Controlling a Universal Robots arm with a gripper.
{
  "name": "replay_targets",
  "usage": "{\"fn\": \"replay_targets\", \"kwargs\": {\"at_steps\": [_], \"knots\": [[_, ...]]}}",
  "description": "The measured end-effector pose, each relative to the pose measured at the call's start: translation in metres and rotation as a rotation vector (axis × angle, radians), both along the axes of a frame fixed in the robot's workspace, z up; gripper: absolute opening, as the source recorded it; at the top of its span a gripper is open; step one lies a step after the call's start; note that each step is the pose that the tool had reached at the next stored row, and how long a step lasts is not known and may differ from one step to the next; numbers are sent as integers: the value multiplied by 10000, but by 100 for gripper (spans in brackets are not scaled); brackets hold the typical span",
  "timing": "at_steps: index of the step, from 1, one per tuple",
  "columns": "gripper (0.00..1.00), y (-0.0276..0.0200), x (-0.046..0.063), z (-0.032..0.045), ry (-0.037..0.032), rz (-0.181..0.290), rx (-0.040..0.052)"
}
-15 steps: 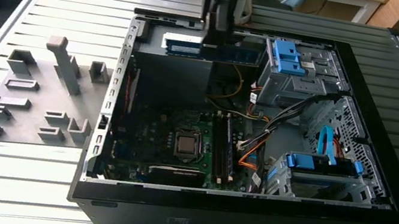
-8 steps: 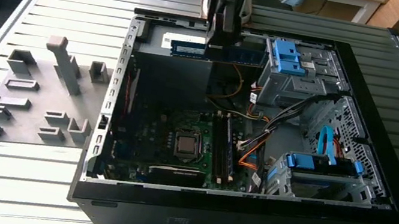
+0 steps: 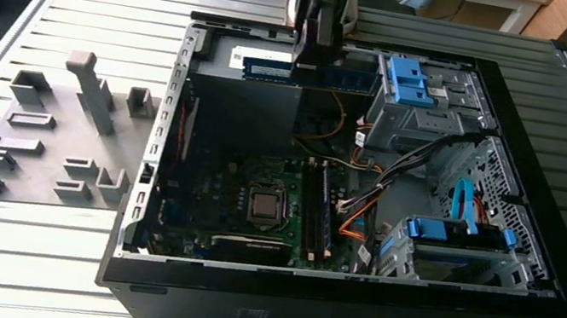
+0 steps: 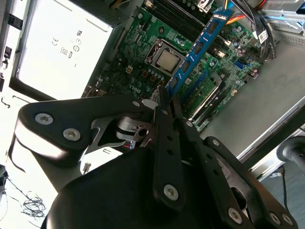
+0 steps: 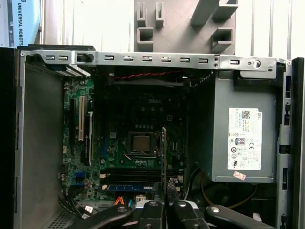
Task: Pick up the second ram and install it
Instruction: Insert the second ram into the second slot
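The second ram (image 3: 327, 76) is a long blue stick with a blue-and-white sticker. It hangs level over the back of the open computer case (image 3: 544, 254). My gripper (image 3: 312, 62) comes down from above and is shut on the stick's top edge near its middle. In the second wrist view the black fingers (image 4: 167, 119) clamp the ram (image 4: 198, 47), which stretches out over the motherboard (image 4: 143, 67). In the first wrist view the ram (image 5: 164, 157) appears edge-on as a thin line, above the long black slots (image 5: 133, 174) below the processor socket (image 5: 141, 142).
Another blue stick (image 3: 320, 217) stands in a slot beside the processor socket (image 3: 266, 205). The grey power supply (image 5: 238, 138) fills one case corner. Blue-tabbed drive cages (image 3: 453, 235) and orange cables (image 3: 360, 215) crowd the exterior view's right. Grey fixture blocks (image 3: 56, 138) sit on the slatted table outside the case.
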State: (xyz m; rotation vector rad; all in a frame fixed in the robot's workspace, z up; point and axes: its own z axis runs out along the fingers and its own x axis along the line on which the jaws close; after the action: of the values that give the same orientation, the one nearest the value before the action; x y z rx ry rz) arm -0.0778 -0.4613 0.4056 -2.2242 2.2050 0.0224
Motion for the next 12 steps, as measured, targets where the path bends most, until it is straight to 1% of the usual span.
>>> {"fn": "replay_targets", "kwargs": {"at_steps": [4,6,9,12], "knots": [[14,0,0,-1,0,-47,-42],[14,0,0,-1,1,-161,-57],[14,0,0,-5,1,-521,-65],[14,0,0,-10,3,-982,-74]]}}
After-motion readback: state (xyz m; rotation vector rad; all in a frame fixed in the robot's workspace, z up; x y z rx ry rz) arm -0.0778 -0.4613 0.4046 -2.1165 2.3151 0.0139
